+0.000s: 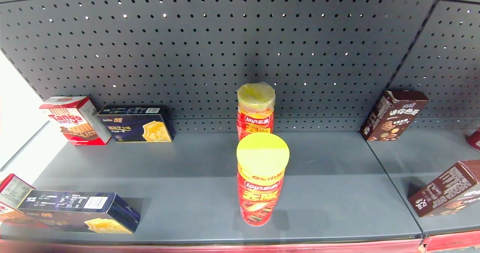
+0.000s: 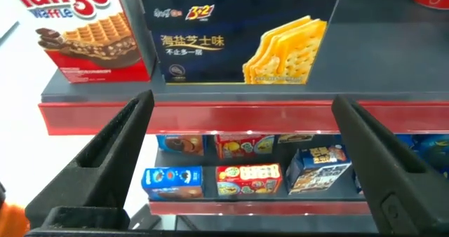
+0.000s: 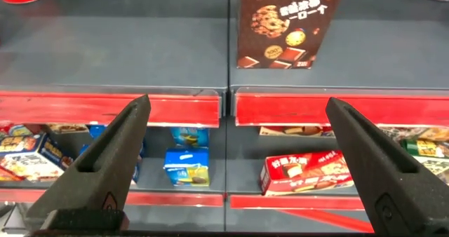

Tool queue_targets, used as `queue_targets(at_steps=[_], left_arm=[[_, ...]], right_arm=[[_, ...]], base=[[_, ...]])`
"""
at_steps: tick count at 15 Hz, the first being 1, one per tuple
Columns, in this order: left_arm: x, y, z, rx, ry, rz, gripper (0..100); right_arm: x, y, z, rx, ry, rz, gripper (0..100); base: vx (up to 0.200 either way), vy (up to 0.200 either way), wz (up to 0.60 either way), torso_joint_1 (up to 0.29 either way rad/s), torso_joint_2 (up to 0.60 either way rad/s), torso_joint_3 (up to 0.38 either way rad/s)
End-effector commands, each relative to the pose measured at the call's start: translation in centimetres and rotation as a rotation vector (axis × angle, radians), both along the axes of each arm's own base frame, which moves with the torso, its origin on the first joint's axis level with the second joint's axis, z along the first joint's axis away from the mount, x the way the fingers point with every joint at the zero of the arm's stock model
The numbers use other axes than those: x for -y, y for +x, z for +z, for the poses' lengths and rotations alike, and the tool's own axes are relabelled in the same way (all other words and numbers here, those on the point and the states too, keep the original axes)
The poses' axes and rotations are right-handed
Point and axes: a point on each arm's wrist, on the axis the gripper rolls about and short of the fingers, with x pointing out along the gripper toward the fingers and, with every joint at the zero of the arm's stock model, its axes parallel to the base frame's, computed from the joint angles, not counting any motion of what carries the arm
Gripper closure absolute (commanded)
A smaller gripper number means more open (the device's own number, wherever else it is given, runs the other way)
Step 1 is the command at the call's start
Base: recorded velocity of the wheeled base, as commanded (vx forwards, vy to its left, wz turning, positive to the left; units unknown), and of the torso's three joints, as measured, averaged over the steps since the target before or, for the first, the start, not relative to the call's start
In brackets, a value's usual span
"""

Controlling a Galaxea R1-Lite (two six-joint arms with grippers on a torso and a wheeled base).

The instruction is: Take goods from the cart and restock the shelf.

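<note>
Two red chip cans with yellow lids stand mid-shelf, one near the front [image 1: 262,178] and one at the back [image 1: 255,110]. The grey shelf [image 1: 337,193] has boxes at both sides. My left gripper [image 2: 242,100] is open and holds nothing. It hangs in front of the shelf's red edge, facing a dark blue cracker box [image 2: 238,37] and a red wafer box [image 2: 84,30]. My right gripper [image 3: 238,102] is also open and bare, in front of the red edge below a brown cookie box [image 3: 287,23].
On the left stand a wafer box [image 1: 75,120] and a cracker box [image 1: 137,123], with another cracker box [image 1: 78,211] lying at the front. Brown boxes [image 1: 393,114] [image 1: 446,193] sit on the right. Lower shelves [image 2: 238,181] hold several small packs.
</note>
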Motion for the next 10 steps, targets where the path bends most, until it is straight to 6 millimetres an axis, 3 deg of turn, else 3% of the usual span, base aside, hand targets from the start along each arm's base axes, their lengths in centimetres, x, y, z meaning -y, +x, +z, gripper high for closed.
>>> queue_targets(at_steps=[1,2,4,10], left_arm=[[0.0,0.0,0.04,0.0,-0.001,0.001,0],[0.0,0.01,-0.01,-0.002,-0.001,0.003,0],[-0.03,0.01,-0.01,-0.002,-0.005,0.013,0],[-0.02,0.01,-0.01,-0.002,-0.002,0.01,0]], right_arm=[[0.0,0.01,0.0,-0.002,0.0,0.001,0],[0.0,0.01,0.0,-0.002,0.0,0.002,0],[0.0,0.01,0.0,-0.002,0.0,0.001,0],[0.0,0.01,0.0,-0.002,0.0,0.001,0]], base=[[0.0,0.0,0.0,0.0,0.0,0.0],[0.0,0.0,0.0,0.0,0.0,0.0],[-0.2,0.0,0.0,0.0,0.01,0.005],[0.0,0.0,0.0,0.0,0.0,0.0]])
